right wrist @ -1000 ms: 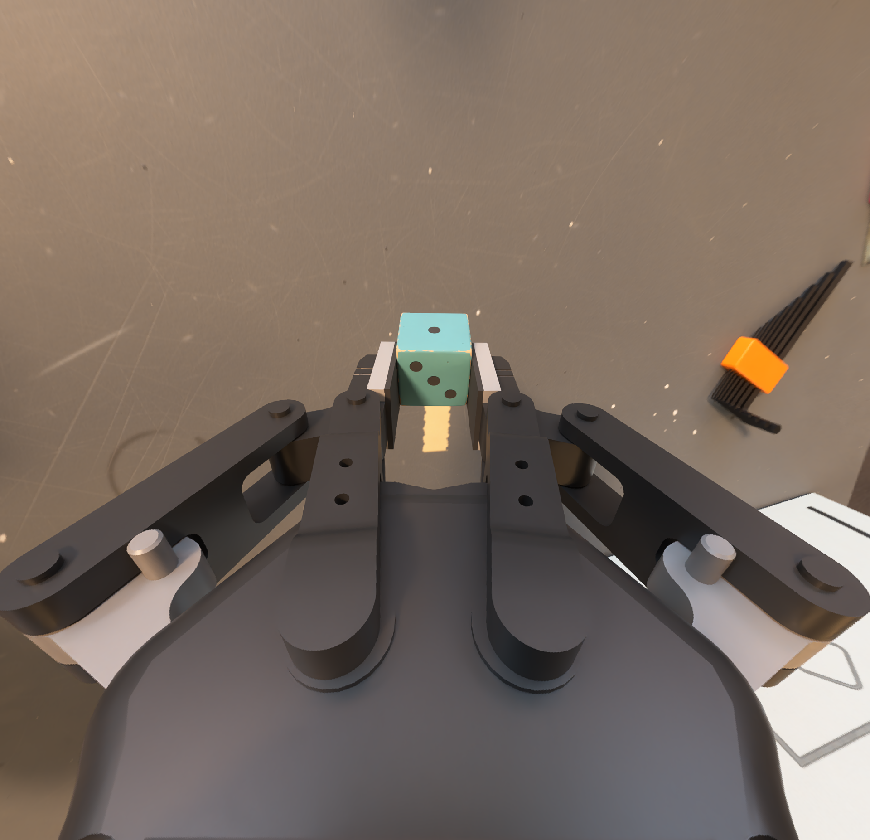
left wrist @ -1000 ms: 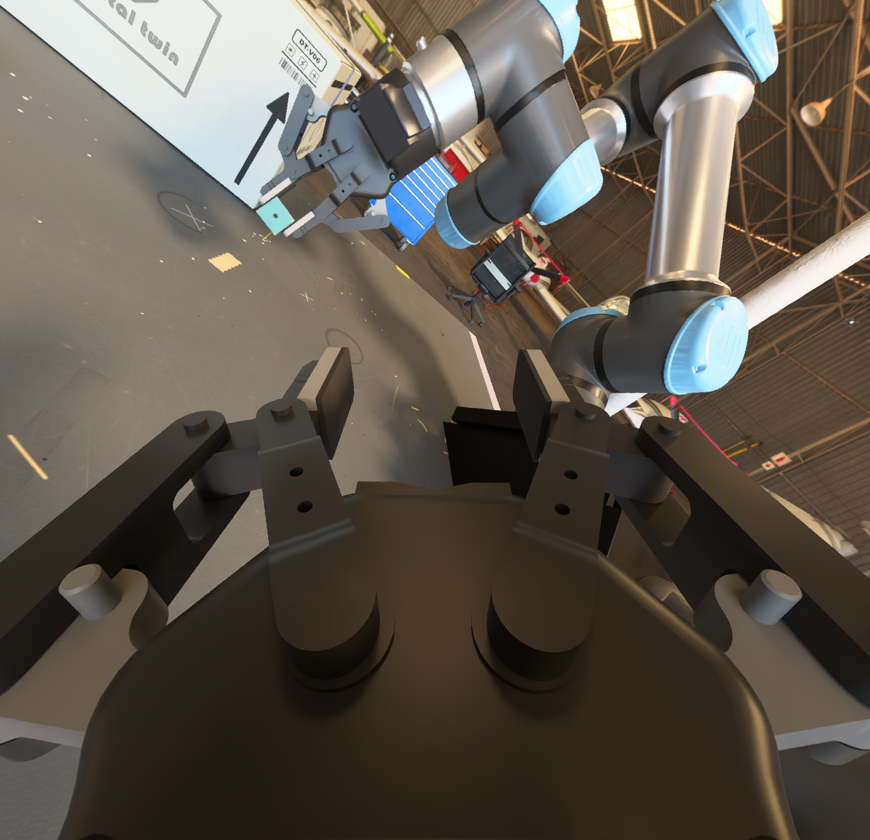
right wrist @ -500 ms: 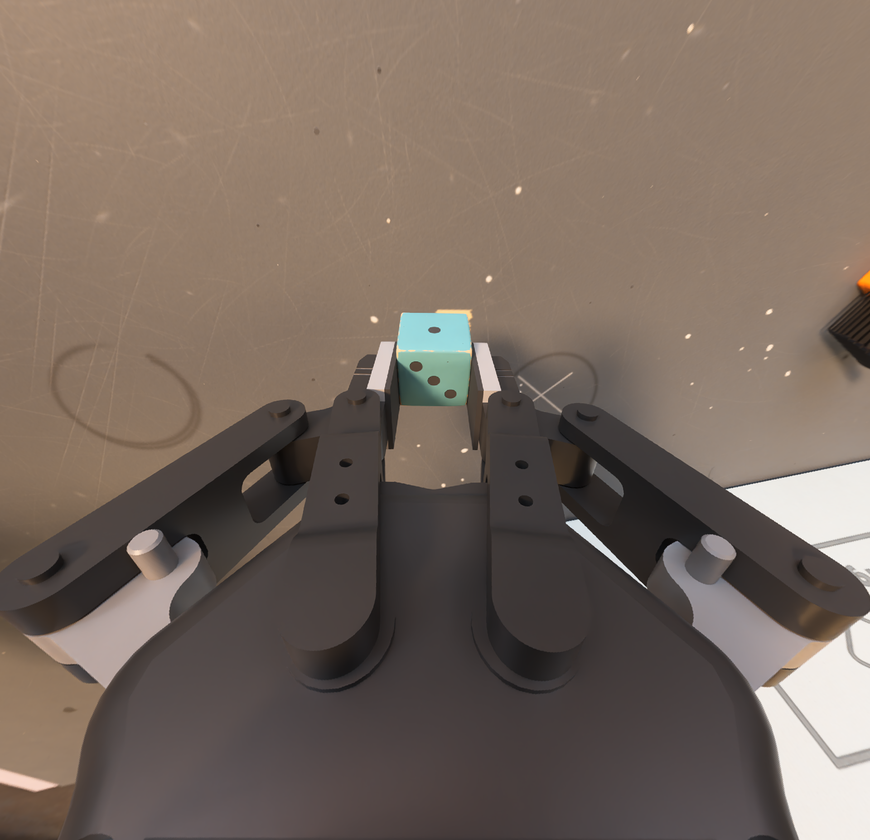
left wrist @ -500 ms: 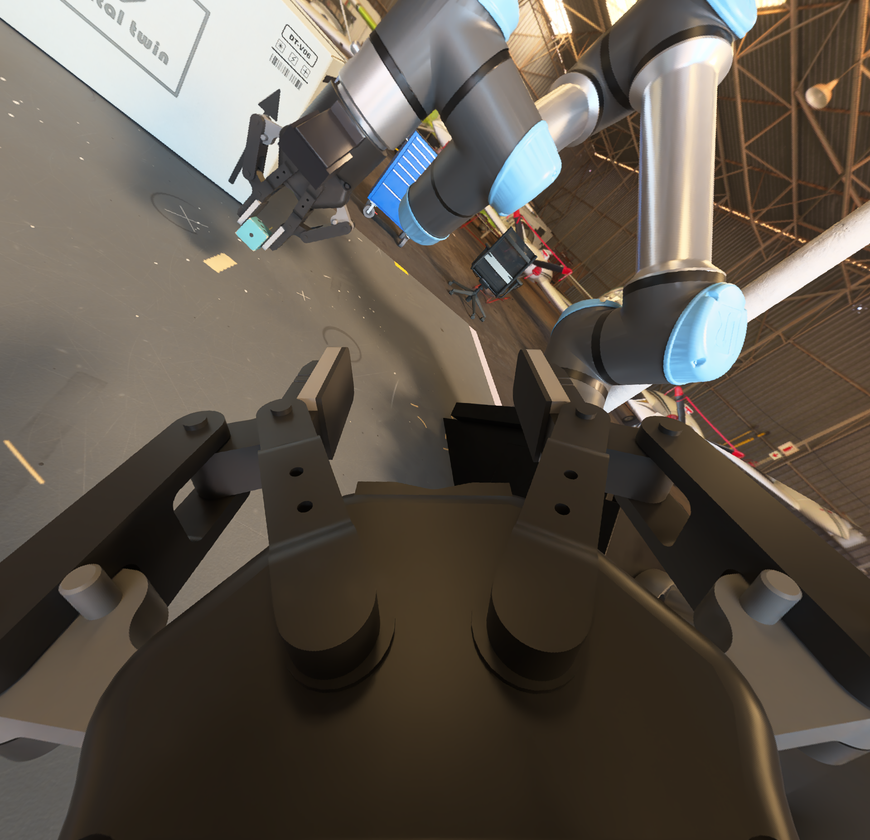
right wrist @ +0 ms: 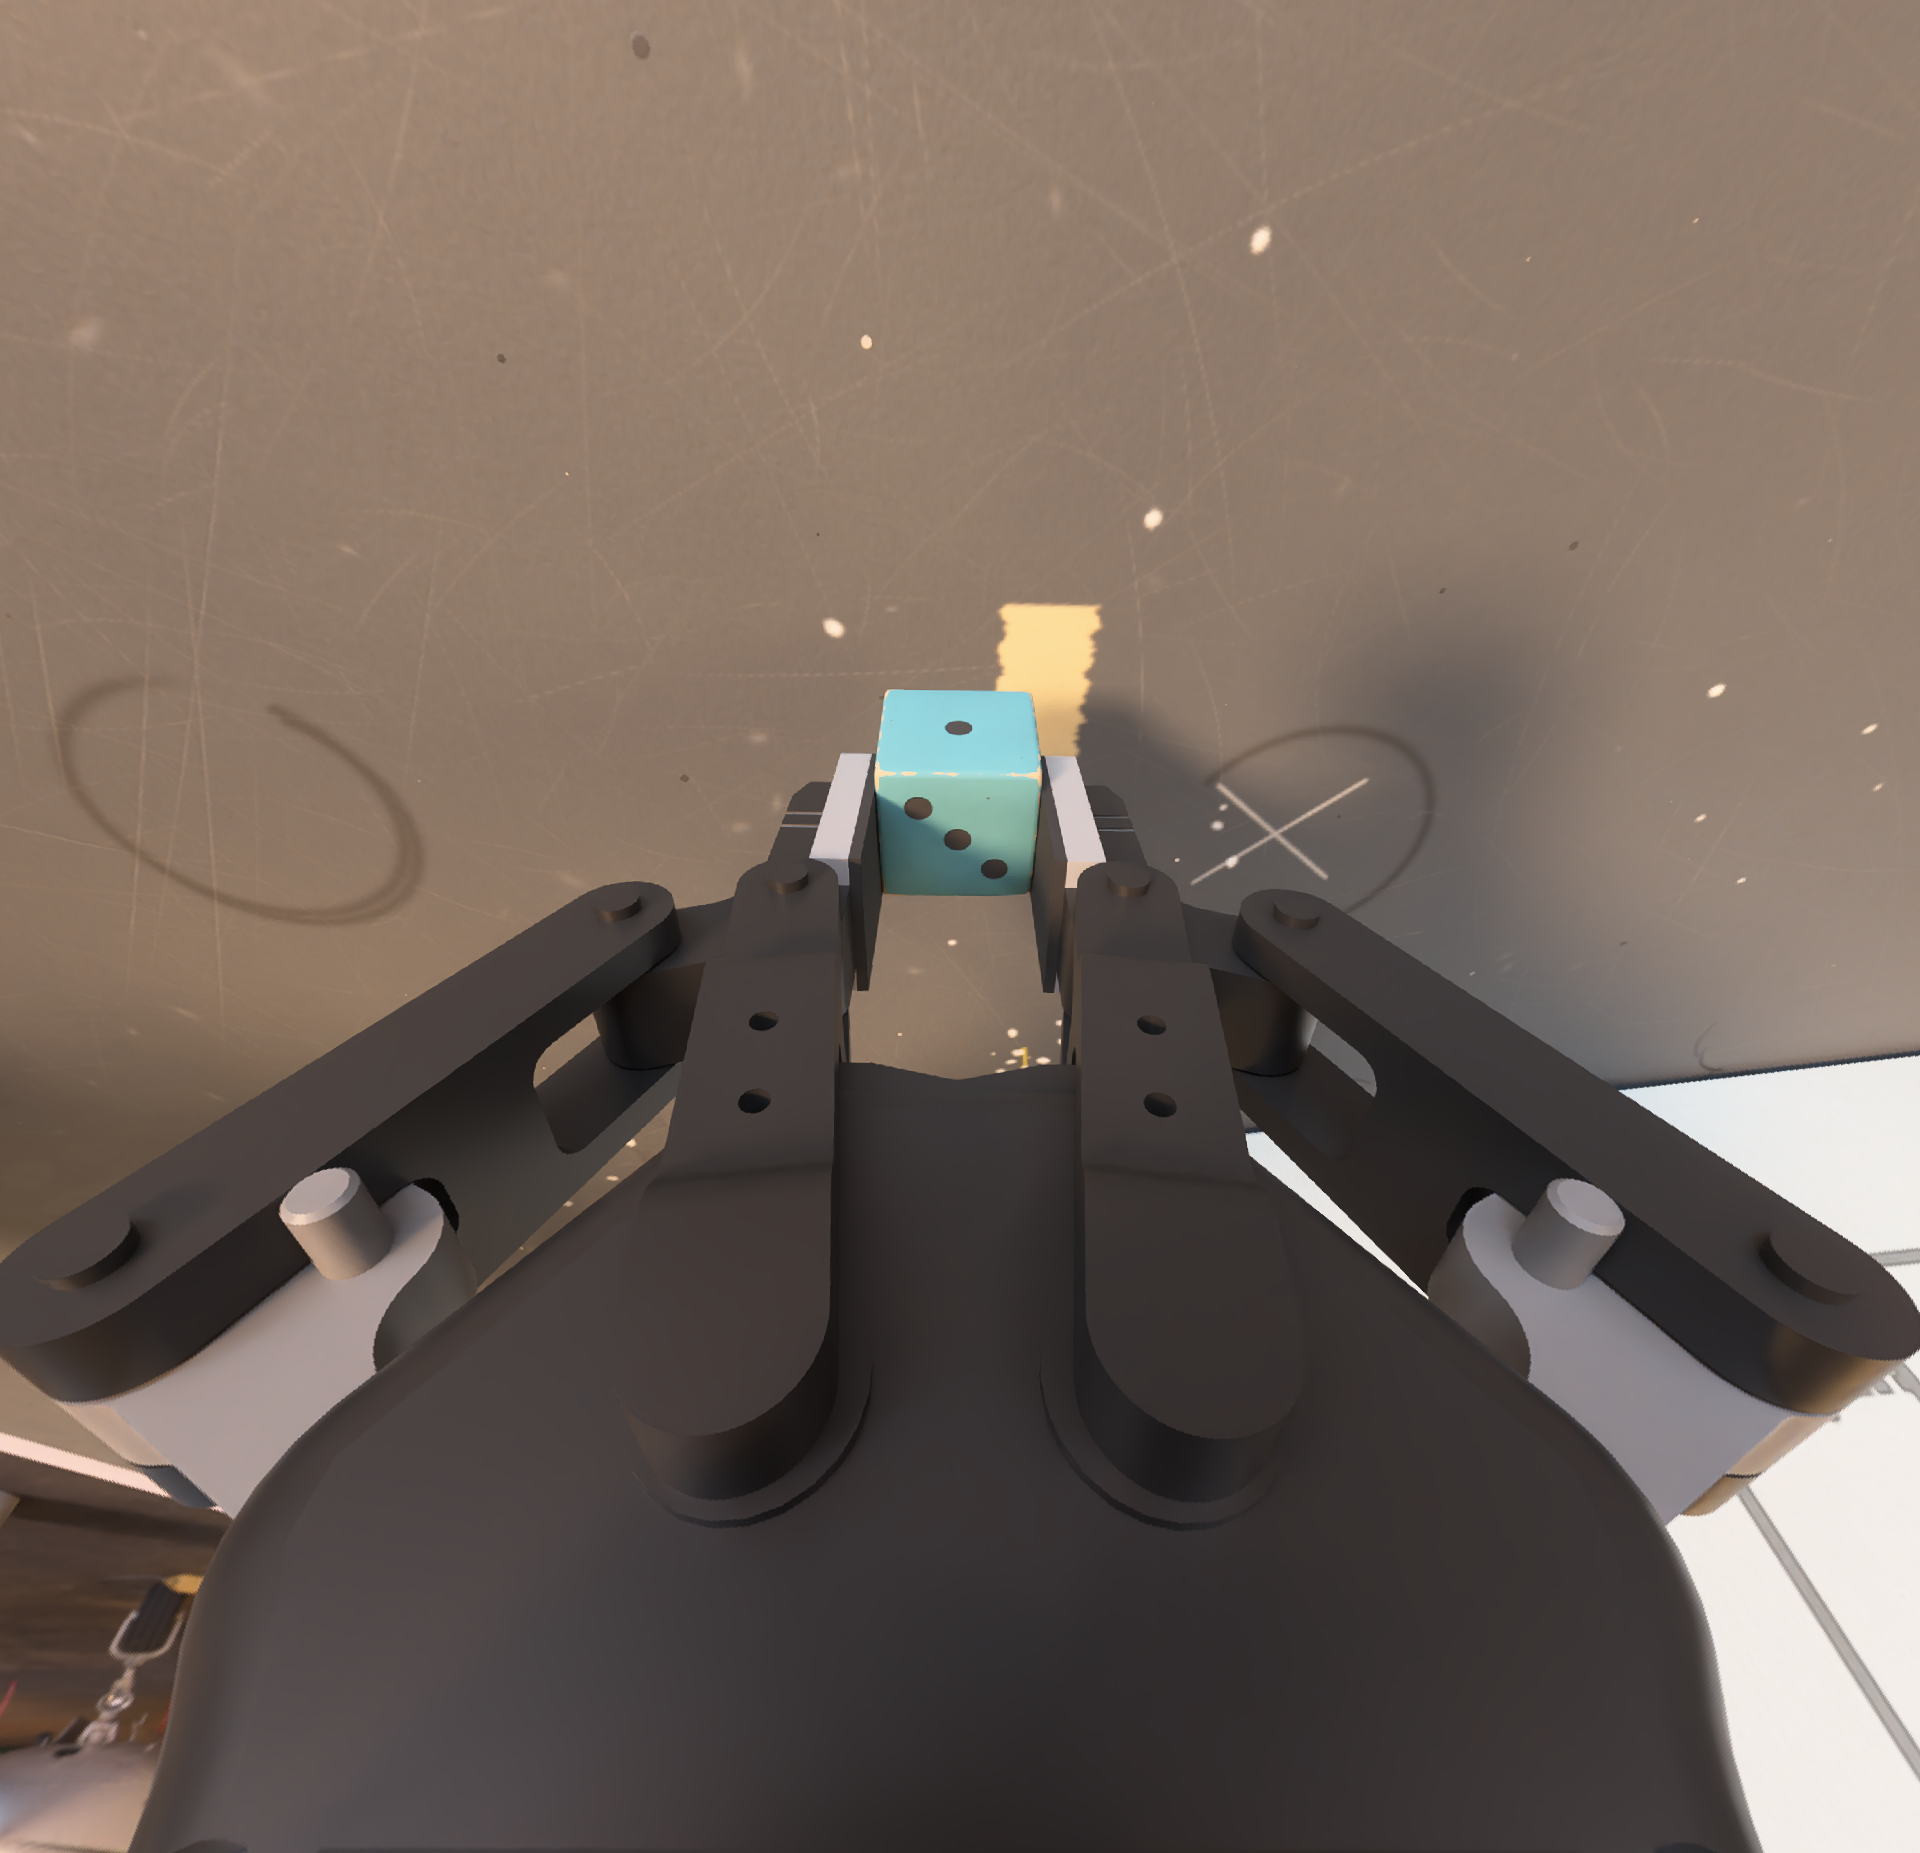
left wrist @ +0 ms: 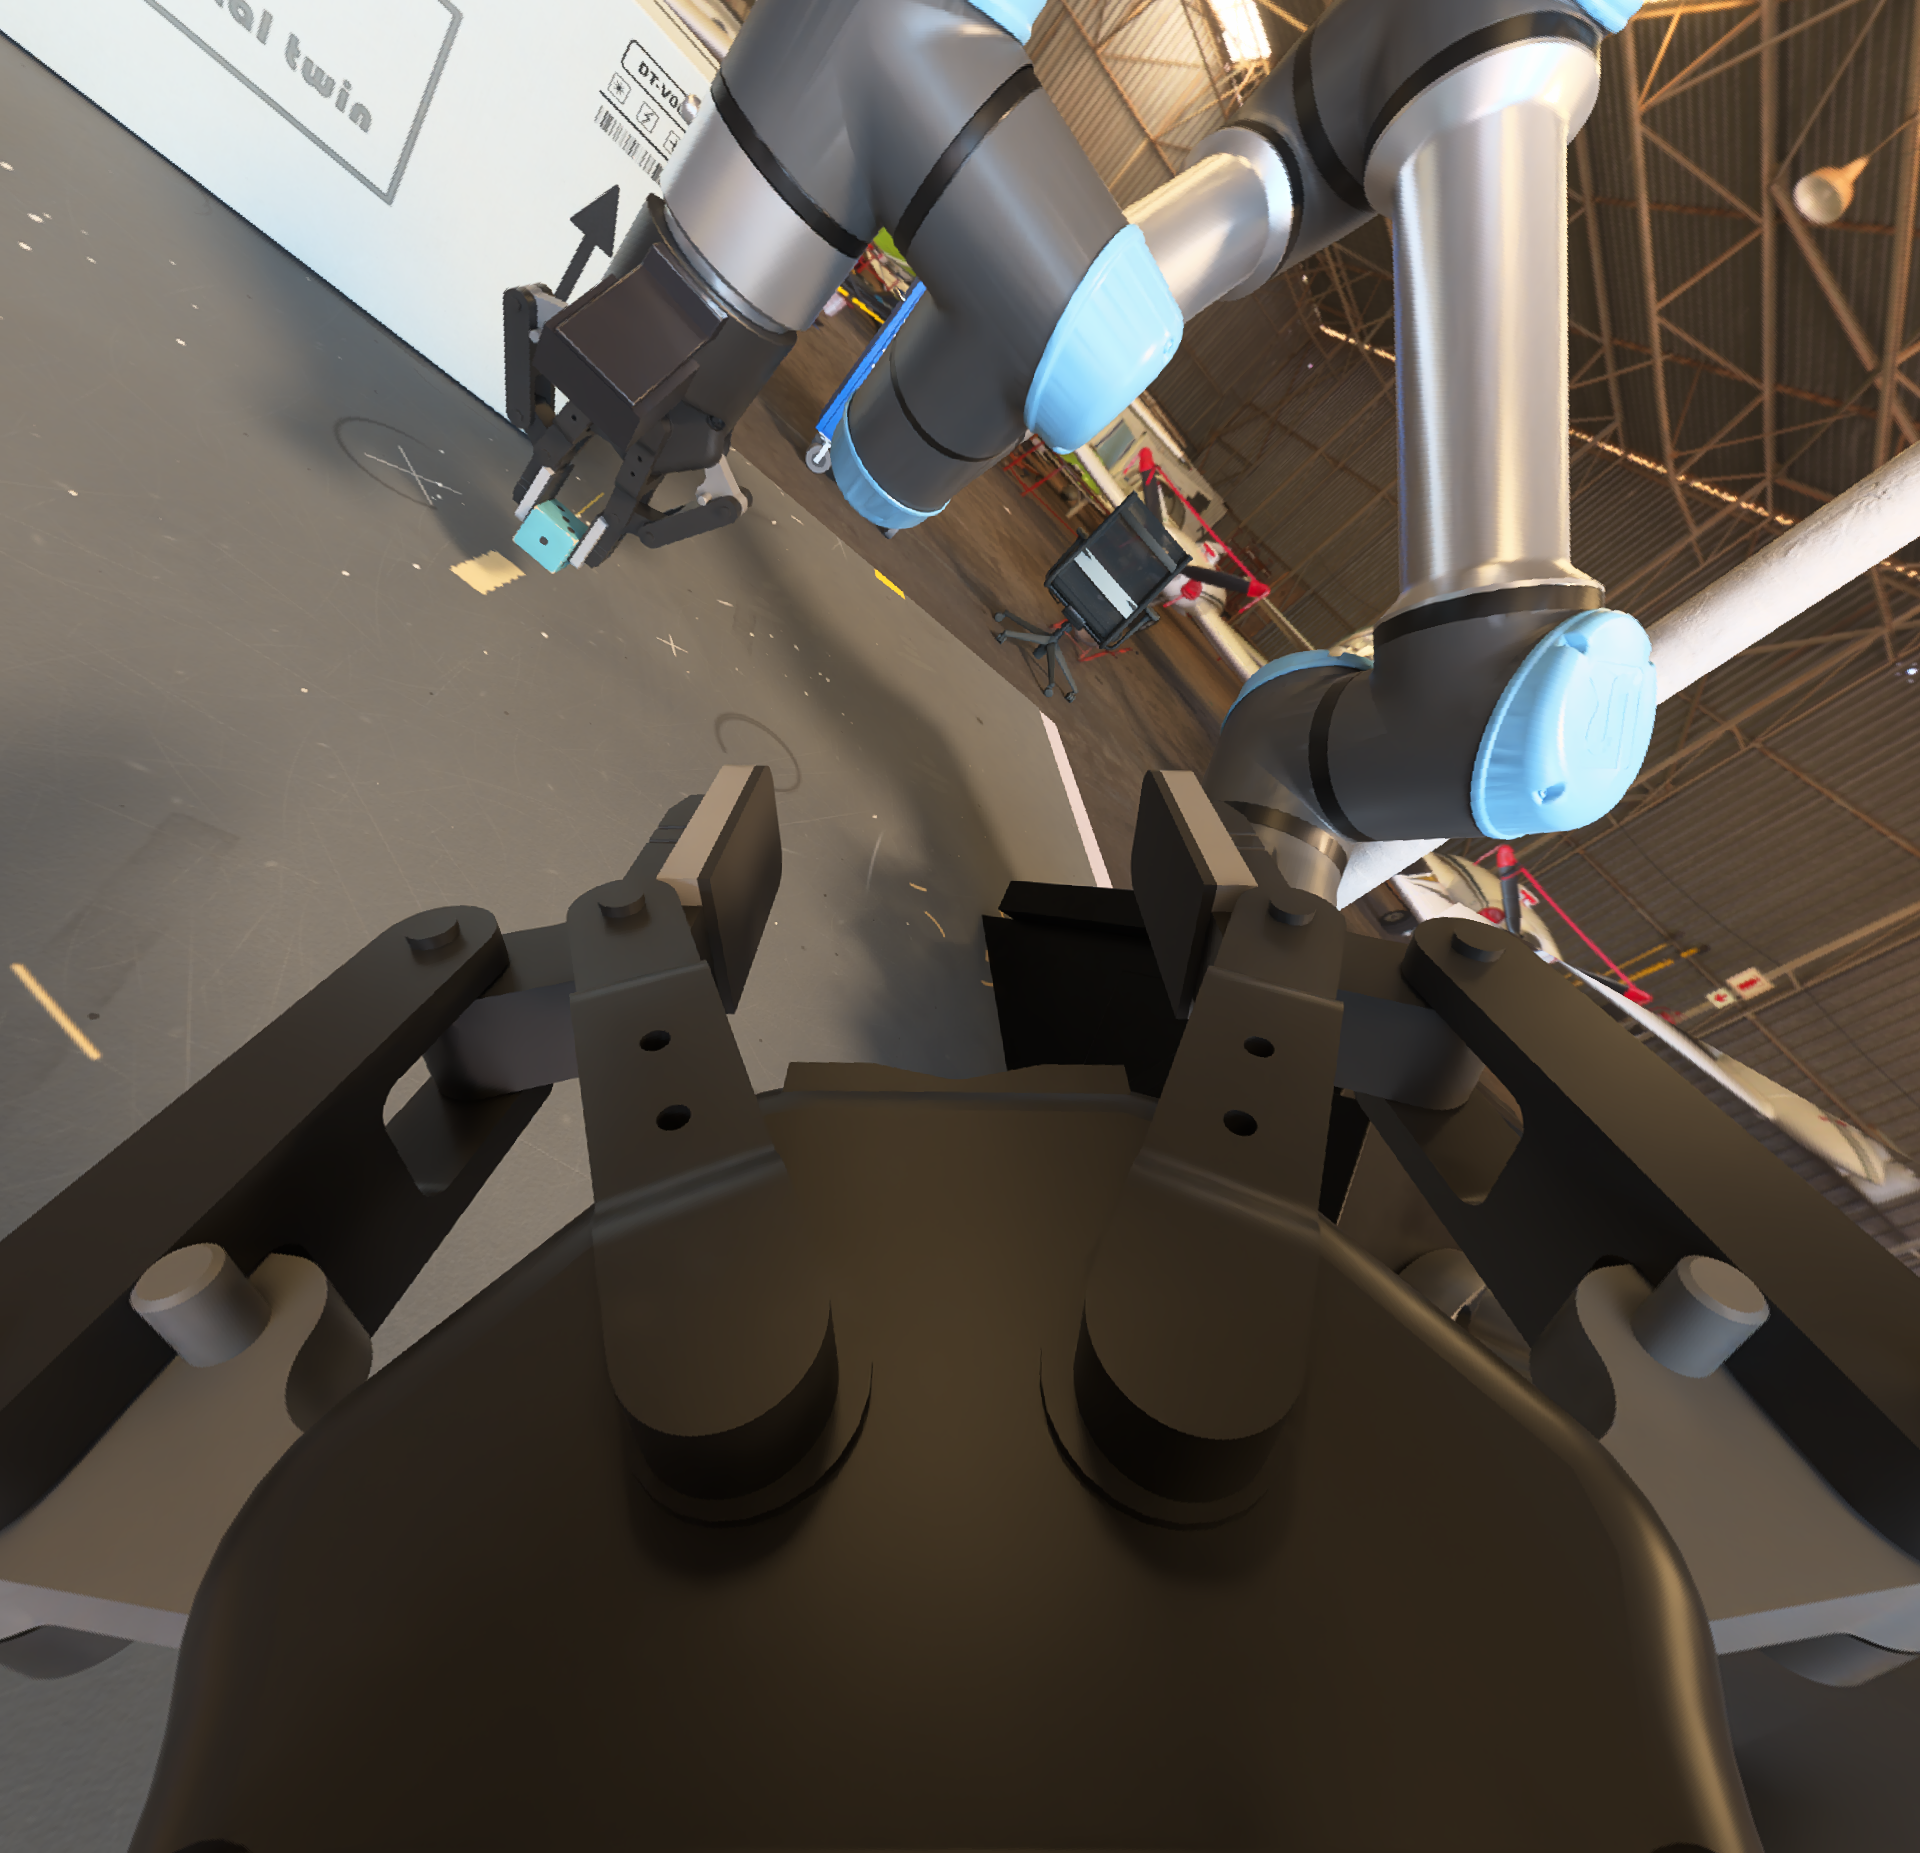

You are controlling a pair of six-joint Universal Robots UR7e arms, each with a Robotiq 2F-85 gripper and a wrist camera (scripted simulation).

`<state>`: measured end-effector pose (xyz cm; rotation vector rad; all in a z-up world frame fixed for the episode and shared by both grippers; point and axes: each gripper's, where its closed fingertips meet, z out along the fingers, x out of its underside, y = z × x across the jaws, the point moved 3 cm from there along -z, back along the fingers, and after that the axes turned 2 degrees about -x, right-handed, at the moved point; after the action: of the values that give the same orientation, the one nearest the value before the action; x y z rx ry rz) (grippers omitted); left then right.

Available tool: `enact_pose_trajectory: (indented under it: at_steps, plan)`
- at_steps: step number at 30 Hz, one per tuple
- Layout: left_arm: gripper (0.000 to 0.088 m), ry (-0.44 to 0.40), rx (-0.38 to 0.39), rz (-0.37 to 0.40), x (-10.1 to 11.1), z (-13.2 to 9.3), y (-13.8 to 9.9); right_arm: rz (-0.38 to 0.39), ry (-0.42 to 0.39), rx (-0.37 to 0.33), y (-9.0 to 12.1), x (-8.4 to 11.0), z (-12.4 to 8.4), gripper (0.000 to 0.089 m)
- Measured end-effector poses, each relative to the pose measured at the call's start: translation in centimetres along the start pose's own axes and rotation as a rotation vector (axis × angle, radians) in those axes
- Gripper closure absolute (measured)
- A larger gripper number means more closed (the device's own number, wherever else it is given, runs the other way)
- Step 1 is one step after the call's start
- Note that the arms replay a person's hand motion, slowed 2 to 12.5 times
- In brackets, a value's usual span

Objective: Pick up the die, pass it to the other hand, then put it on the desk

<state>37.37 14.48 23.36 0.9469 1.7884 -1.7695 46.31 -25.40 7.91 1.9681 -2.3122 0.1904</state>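
1. Right wrist view looks down the right gripper (right wrist: 956,847), whose jaws are clamped on the die (right wrist: 956,801), one pad against each side face.
2. Turquoise with dark pips, the die shows a three-pip face toward the camera and a one-pip face on top (its edges look slightly chipped).
3. Held at the jaw tips, the die is over the scratched grey-brown table (right wrist: 520,349); whether it touches the surface cannot be told from this view.
4. Just beyond the die lies a small yellow strip of tape (right wrist: 1047,650), partly hidden by the die's upper right corner.
5. Right of the die is a drawn circle with a cross (right wrist: 1283,832) on the table; left of the die, well apart, is a plain drawn ring (right wrist: 239,801).
6. A big white box stands to the lower right of the die.
7. Left wrist view shows the left gripper (left wrist: 956,858) with its jaws wide apart and nothing between them.
8. Farther off in that view, the right gripper (left wrist: 569,536) points down at the table (left wrist: 260,712), with the die (left wrist: 549,536) in its tips just beside the tape strip (left wrist: 488,575).
9. Behind that die rises the right arm (left wrist: 935,193), grey with blue caps.
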Motion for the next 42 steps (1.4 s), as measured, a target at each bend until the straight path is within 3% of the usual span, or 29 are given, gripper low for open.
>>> enact_pose_trajectory:
  at_steps: [29, 42]
  plan:
    - [0.0399, -0.007, -0.019, -0.010, -0.1, -0.3, 0.6, -0.038, 0.144, -0.042, 0.1, -0.3, 2.4, 0.0643]
    - [0.0457, -0.006, -0.022, -0.011, -0.1, -0.4, 0.8, -0.042, 0.171, -0.064, 0.4, -0.3, 3.0, 0.0644]
